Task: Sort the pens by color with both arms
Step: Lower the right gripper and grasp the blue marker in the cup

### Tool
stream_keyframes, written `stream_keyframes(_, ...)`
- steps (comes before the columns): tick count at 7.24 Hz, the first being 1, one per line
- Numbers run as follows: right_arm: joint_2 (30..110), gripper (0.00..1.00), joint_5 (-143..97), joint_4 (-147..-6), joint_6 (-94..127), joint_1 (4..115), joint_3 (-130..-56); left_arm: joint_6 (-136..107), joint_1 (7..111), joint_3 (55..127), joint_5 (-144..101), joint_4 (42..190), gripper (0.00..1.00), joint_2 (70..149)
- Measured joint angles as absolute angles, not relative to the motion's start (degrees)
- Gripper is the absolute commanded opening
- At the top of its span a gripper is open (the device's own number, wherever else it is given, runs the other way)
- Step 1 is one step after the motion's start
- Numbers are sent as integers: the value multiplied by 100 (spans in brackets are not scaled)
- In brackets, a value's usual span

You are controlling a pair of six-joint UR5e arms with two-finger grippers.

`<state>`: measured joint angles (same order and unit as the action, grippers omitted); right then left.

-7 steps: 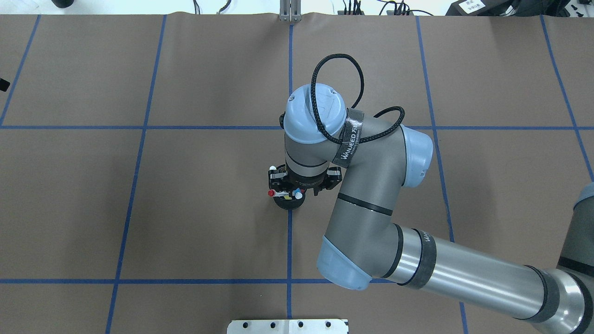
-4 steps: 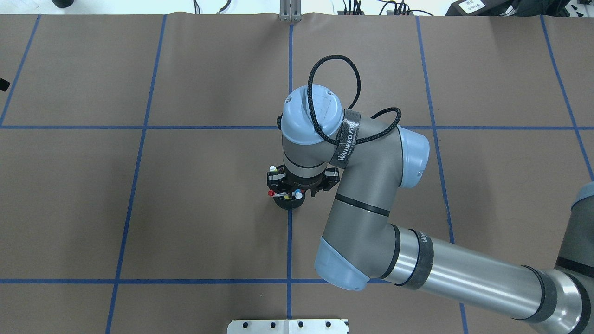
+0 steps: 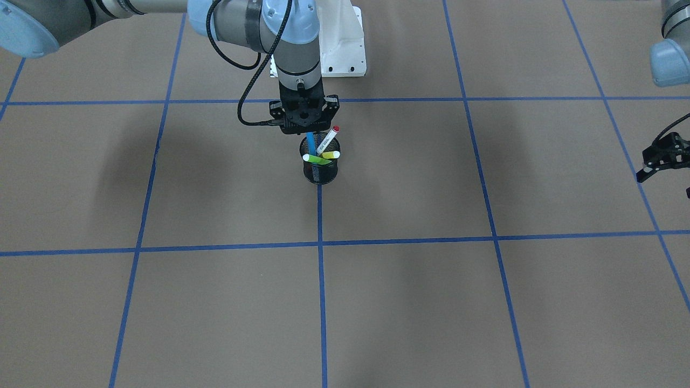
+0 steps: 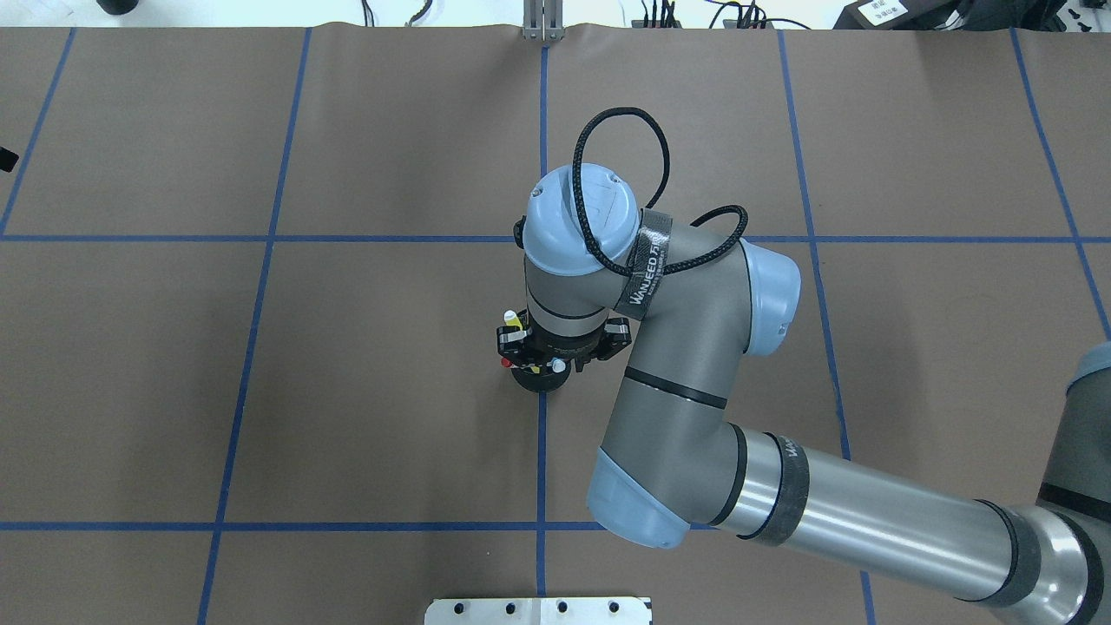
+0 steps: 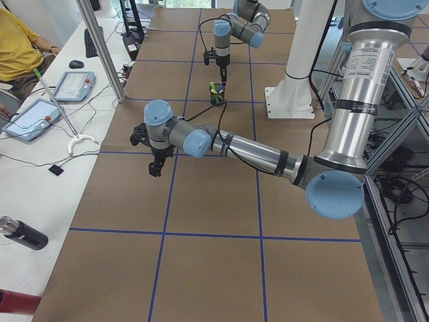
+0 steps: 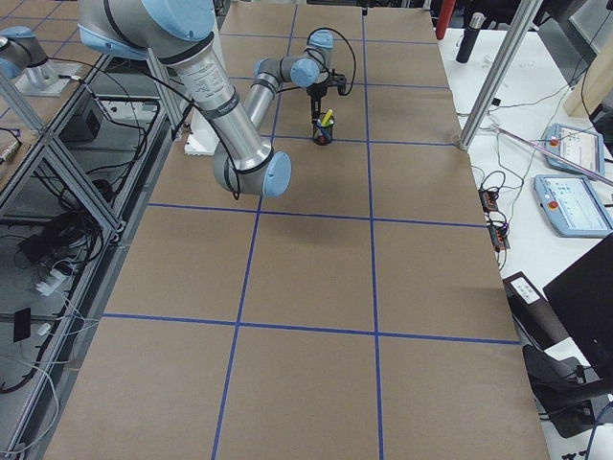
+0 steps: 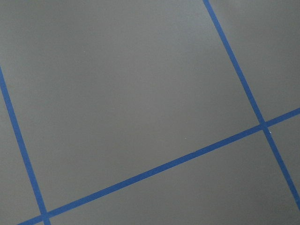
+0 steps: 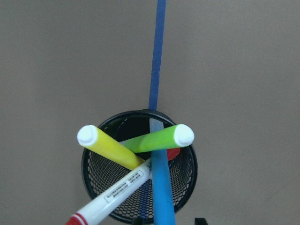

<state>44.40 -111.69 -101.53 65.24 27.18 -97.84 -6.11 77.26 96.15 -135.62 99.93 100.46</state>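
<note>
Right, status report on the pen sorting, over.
Right claw open, straddling blue pen. All four pens in mesh cup. Left claw aside. Green highlighter crosses it.

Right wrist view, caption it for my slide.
Yellow highlighter, lime green highlighter, blue pen and red-capped marker cross in a black mesh cup on blue tape.

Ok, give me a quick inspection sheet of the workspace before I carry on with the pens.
surface: brown paper table, blue tape grid.
job's things: blue pen, red-capped marker, lime highlighter and yellow highlighter all stand in the black mesh cup.
clutter: nothing seen.
end effectors: right end effector over the cup, jaws open either side of the blue pen; left end effector over bare paper, jaws wide open.
cables: black cable loops over the right wrist, apart from the cup.
surroundings: seated operator, teach pendants alongside.
</note>
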Motion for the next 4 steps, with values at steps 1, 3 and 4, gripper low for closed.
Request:
stream_keyframes(1, 4449, 46, -11166, -10099, 6488, 2716, -9766, -609, 7726, 9615, -13562, 9991, 100, 10046)
stream_keyframes(3, 4455, 39, -11163, -9987, 6458, 2717, -9687, -607, 7726, 9600, -13561, 9991, 100, 10046)
stream_keyframes(4, 4456, 31, -11162, -9973, 6454, 2718, -9668, -607, 7723, 9588, -13561, 9992, 100, 10046)
